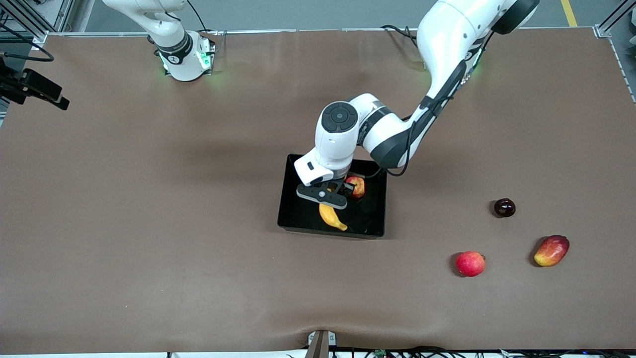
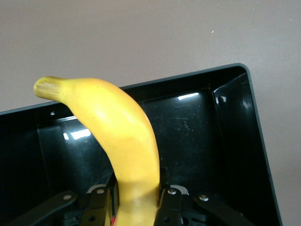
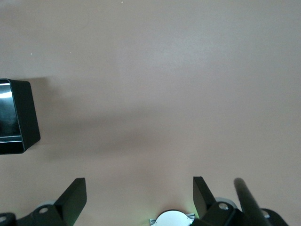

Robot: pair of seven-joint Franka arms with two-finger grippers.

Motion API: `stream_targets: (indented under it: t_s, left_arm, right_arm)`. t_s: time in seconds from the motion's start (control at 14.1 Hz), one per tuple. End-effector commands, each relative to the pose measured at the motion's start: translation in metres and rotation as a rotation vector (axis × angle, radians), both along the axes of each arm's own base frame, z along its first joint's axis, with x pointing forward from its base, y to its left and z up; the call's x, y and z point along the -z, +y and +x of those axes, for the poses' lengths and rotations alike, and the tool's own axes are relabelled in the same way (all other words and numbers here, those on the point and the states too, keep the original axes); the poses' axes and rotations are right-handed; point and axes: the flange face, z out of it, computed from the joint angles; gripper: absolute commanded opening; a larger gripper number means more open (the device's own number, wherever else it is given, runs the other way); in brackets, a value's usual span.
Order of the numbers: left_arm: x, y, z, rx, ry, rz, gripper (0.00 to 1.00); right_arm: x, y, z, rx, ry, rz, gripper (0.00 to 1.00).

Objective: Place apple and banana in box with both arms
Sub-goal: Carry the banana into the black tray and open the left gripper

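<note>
The black box sits mid-table. The red, yellow-streaked apple lies in it, toward the robots' side. My left gripper is above the box, shut on the yellow banana; the banana's free end points toward the front camera. In the left wrist view the banana is pinched between the fingers above the box floor. My right gripper is open and empty over bare table, with a box corner in view. The right arm waits near its base.
Three other fruits lie toward the left arm's end of the table: a dark round one, a pink-red round one and an oval red-and-yellow one, both nearer the front camera. A black gripper is at the right arm's end.
</note>
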Motion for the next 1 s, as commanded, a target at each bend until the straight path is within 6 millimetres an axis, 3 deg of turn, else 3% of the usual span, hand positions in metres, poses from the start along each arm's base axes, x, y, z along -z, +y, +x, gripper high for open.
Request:
stream_targets:
  t_s: [0.0,0.43,0.78,0.85,0.93]
  left_arm:
    - [0.023,-0.016,-0.003,-0.027,-0.009,-0.014,0.0]
    - [0.078,-0.037,-0.031,-0.051,0.055,0.02,0.0]
    - [0.112,-0.038,-0.033,-0.04,0.072,0.01,0.0]
    - [0.113,-0.037,-0.033,-0.038,0.07,0.012,0.05]
    - [0.115,-0.03,-0.026,-0.036,0.054,0.029,0.2]
  right_arm:
    - [-0.002,-0.003,-0.004,0.0,-0.004,0.021,1.0]
    - [-0.001,-0.006,-0.004,0.003,-0.002,0.021,1.0]
    - [-0.001,-0.006,-0.004,0.004,-0.003,0.033,1.0]
    - [-0.001,-0.006,-0.004,0.004,-0.003,0.034,1.0]
    - [-0.001,-0.006,-0.004,0.004,-0.003,0.034,1.0]
